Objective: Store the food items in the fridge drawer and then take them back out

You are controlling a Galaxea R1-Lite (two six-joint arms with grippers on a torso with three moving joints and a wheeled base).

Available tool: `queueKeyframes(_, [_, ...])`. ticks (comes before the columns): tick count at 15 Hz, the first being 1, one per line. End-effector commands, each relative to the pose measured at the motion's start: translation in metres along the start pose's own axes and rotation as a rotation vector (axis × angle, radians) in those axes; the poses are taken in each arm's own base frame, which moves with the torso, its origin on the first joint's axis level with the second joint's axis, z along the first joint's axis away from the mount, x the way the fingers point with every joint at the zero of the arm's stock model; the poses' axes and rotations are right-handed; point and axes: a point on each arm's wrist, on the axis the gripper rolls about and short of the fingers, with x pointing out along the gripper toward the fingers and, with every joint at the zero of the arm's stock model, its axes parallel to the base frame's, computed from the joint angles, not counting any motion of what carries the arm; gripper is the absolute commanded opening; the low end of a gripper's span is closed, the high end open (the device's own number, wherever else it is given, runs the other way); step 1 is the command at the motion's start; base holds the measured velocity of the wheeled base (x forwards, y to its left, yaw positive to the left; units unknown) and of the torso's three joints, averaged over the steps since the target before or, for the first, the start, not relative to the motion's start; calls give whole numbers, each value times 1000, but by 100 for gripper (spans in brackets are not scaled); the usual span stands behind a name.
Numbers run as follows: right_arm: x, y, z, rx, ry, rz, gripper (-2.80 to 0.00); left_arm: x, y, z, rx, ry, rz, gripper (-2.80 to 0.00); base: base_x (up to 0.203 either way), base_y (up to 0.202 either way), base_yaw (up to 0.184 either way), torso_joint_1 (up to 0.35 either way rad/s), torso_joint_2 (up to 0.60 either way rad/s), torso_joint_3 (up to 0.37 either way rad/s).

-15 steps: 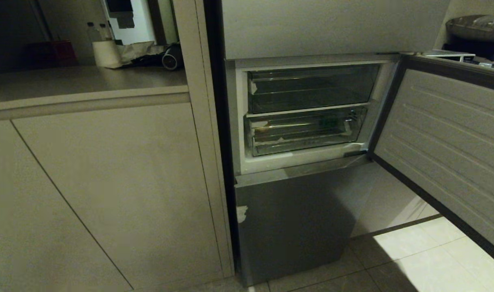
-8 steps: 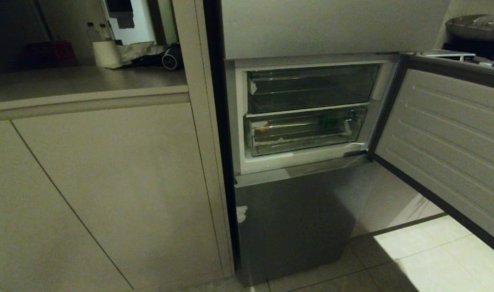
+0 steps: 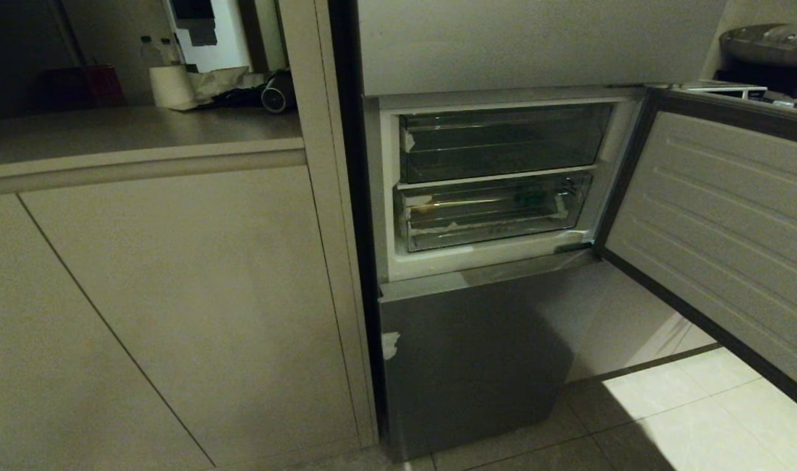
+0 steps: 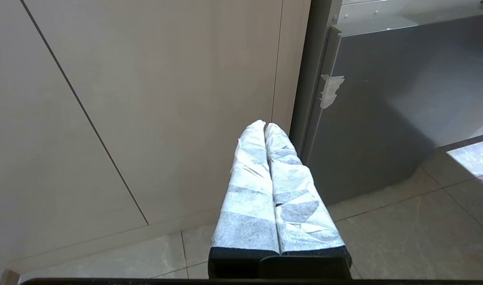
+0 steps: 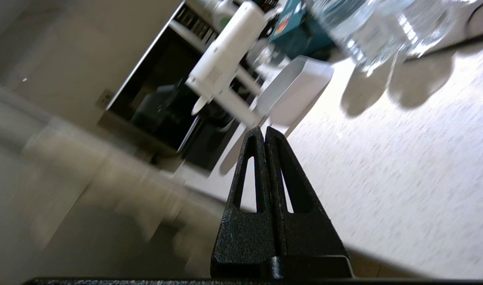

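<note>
The fridge drawer (image 3: 493,212) is the lower of two clear drawers in the open fridge compartment. It is pushed in and has white tape scraps at its front corners. A faint dark green patch (image 3: 525,196) shows through its front and may be one of the food items. Neither gripper appears in the head view. My left gripper (image 4: 265,124) has white-wrapped fingers pressed together, and it hangs low before the cabinet and the fridge's grey lower panel (image 4: 376,118). My right gripper (image 5: 264,128) has black fingers shut on nothing, and it is over a pale countertop (image 5: 403,166).
The fridge door (image 3: 718,216) stands open to the right. An upper clear compartment (image 3: 499,140) sits above the drawer. Beige cabinets (image 3: 176,294) and a counter (image 3: 136,131) lie to the left. Near the right gripper are clear bottles (image 5: 376,27), a white tray (image 5: 293,91) and a dark appliance (image 5: 162,103).
The open fridge door has swung very slightly wider. Both drawers are still pushed in, and no arm has entered the head view.
</note>
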Motion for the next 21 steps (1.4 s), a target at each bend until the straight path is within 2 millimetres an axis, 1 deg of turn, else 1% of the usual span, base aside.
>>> queueKeyframes(1, [-13, 17, -6, -23, -2, 29, -280, 0, 0, 0, 0, 2, 1, -280, 0, 0, 0, 0, 0, 0])
queueKeyframes(6, [-42, 47, -28, -63, -28, 54, -280, 0, 0, 0, 0, 2, 1, -280, 0, 0, 0, 0, 0, 0])
queueKeyframes(9, [-63, 68, -43, -82, -64, 82, -280, 0, 0, 0, 0, 2, 1, -280, 0, 0, 0, 0, 0, 0])
queueKeyframes(11, [-78, 88, -50, -102, -97, 123, -280, 0, 0, 0, 0, 2, 1, -280, 0, 0, 0, 0, 0, 0])
queueKeyframes(12, [-85, 100, -52, -83, -115, 158, -280, 0, 0, 0, 0, 2, 1, -280, 0, 0, 0, 0, 0, 0])
queueKeyframes(13, [-90, 112, -50, -36, -134, 209, -280, 0, 0, 0, 0, 2, 1, -280, 0, 0, 0, 0, 0, 0])
queueKeyframes(14, [-95, 125, -46, -32, -156, 271, -280, 0, 0, 0, 0, 2, 1, -280, 0, 0, 0, 0, 0, 0])
queueKeyframes(16, [-101, 142, -43, -26, -180, 362, -280, 0, 0, 0, 0, 2, 1, -280, 0, 0, 0, 0, 0, 0])
queueKeyframes(19, [-109, 156, -44, 43, -171, 446, -280, 0, 0, 0, 0, 2, 1, -280, 0, 0, 0, 0, 0, 0])
queueKeyframes(21, [-109, 156, -44, 57, -169, 449, -280, 0, 0, 0, 0, 2, 1, -280, 0, 0, 0, 0, 0, 0])
